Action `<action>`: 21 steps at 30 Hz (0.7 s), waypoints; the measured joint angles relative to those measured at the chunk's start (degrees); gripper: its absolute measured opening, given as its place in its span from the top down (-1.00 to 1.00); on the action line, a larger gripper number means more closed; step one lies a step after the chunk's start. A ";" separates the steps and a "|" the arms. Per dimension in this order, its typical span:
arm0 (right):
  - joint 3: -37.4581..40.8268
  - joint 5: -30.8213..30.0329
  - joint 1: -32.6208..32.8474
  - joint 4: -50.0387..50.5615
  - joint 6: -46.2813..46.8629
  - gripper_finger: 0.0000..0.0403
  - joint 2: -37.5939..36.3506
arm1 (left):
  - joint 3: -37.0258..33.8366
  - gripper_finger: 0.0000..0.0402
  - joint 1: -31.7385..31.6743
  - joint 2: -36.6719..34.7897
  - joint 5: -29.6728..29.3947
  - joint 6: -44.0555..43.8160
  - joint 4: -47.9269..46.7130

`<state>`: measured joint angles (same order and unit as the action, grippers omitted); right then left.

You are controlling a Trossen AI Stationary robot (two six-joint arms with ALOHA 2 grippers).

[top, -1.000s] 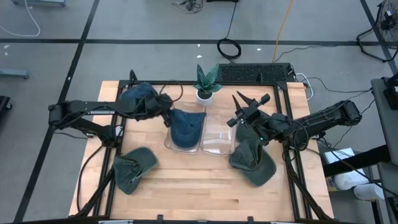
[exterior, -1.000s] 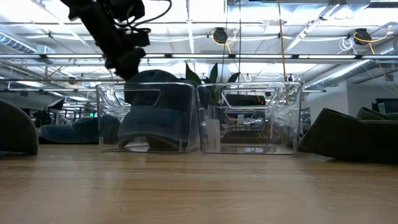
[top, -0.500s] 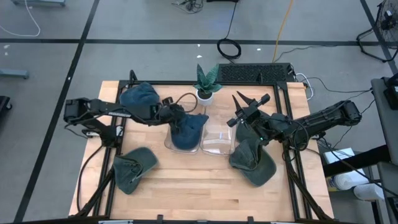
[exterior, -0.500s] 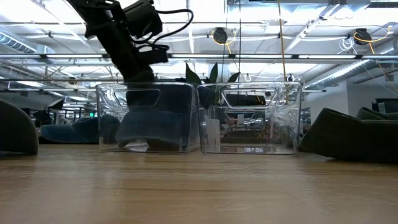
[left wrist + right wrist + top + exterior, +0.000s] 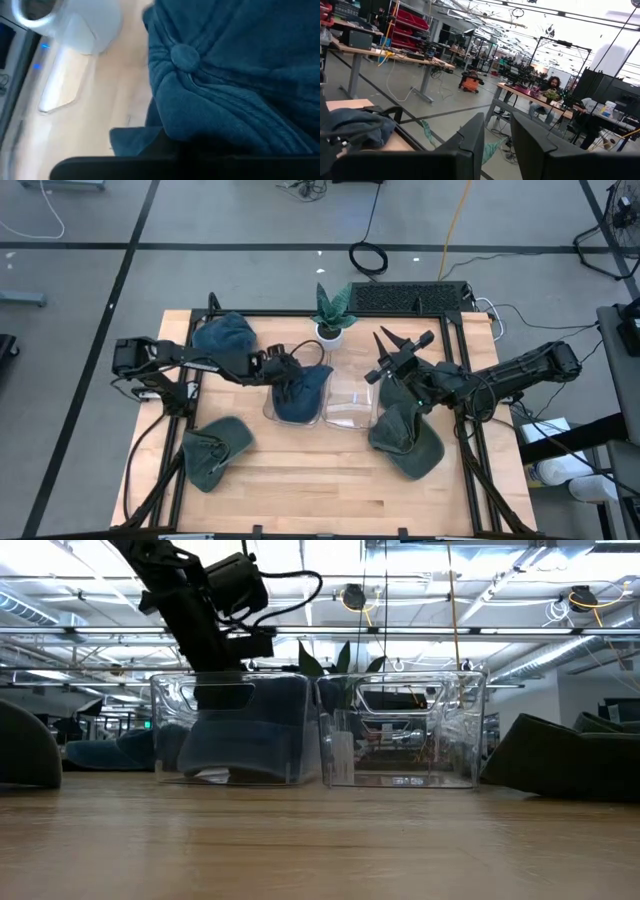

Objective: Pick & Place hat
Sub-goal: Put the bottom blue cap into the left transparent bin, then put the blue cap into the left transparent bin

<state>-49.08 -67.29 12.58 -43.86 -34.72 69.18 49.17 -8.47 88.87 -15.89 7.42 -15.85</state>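
Note:
A dark blue hat (image 5: 306,392) sits inside the left of two clear bins (image 5: 294,421), its crown below the rim in the low view (image 5: 255,730). My left gripper (image 5: 284,370) reaches down into that bin (image 5: 165,730) from the table's left and is shut on the hat; the left wrist view is filled by the hat's crown and top button (image 5: 184,56). My right gripper (image 5: 400,340) waits open above the table's right side, over a green hat (image 5: 405,440), touching nothing. Its two fingers (image 5: 472,137) stand apart in its wrist view. My left gripper holds the blue hat at the crown's left side (image 5: 290,380), slanting down from the table's left. The fingers show as a dark band along the bottom of the wrist view, but the kind of hold does not show. The hat's lower part rests on the bin's floor (image 5: 235,772).
The second clear bin (image 5: 350,405) stands right beside the first. Another blue hat (image 5: 222,335) lies at the far left, a green hat (image 5: 215,448) at the near left. A potted plant (image 5: 330,315) stands just behind the bins. Bare wood lies along the near edge.
My left gripper has moved toward the table's right and down, carrying the blue hat. The hat stood with its crown above the left bin's rim a second ago and now sits lowered inside the bin. My right arm has kept still.

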 joint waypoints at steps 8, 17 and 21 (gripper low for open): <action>0.00 0.03 -0.12 0.36 0.02 0.59 0.00 | 0.36 0.98 1.60 -2.59 -10.25 -1.45 -0.85; 0.01 0.03 -0.22 0.87 0.02 0.59 -0.01 | 0.46 0.98 4.34 -4.53 -23.00 -1.98 0.59; 0.02 0.03 -0.22 0.90 -0.51 0.59 -0.02 | 0.44 0.99 5.39 -5.46 -28.75 -2.89 2.04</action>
<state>-49.06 -67.26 12.36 -42.96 -35.23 69.17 49.60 -3.08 83.42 -44.63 4.53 -13.81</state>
